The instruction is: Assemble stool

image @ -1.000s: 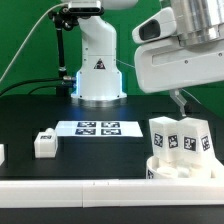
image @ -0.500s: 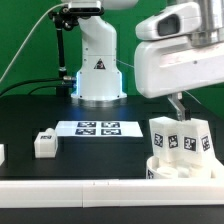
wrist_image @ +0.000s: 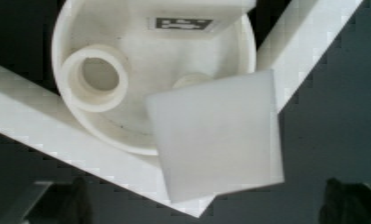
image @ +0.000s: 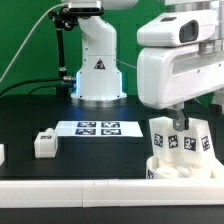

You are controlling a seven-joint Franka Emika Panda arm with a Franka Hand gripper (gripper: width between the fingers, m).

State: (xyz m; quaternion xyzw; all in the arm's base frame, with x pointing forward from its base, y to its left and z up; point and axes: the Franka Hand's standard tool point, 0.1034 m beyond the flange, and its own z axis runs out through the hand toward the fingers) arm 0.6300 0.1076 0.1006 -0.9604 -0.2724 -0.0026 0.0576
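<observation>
The stool's round white seat (image: 178, 166) lies at the exterior view's right, against the front border bar. Two tagged white legs (image: 166, 137) stand upright on it, side by side. A loose leg (image: 44, 143) lies on the black table at the left. My gripper (image: 180, 120) hangs just above the standing legs, with both dark fingers showing. In the wrist view the seat (wrist_image: 155, 55) shows a round socket (wrist_image: 100, 80), and a leg's blank white face (wrist_image: 217, 135) fills the middle. My gripper (wrist_image: 200, 205) is open and empty, its dark fingers (wrist_image: 49, 200) wide apart.
The marker board (image: 97, 128) lies mid-table before the robot base (image: 98, 70). A long white border bar (image: 80, 190) runs along the front; bars also show in the wrist view (wrist_image: 324, 50). Another white part (image: 1, 153) sits at the left edge.
My hand has moved toward the exterior view's left and lower, to above the standing legs. The parts on the table have not moved.
</observation>
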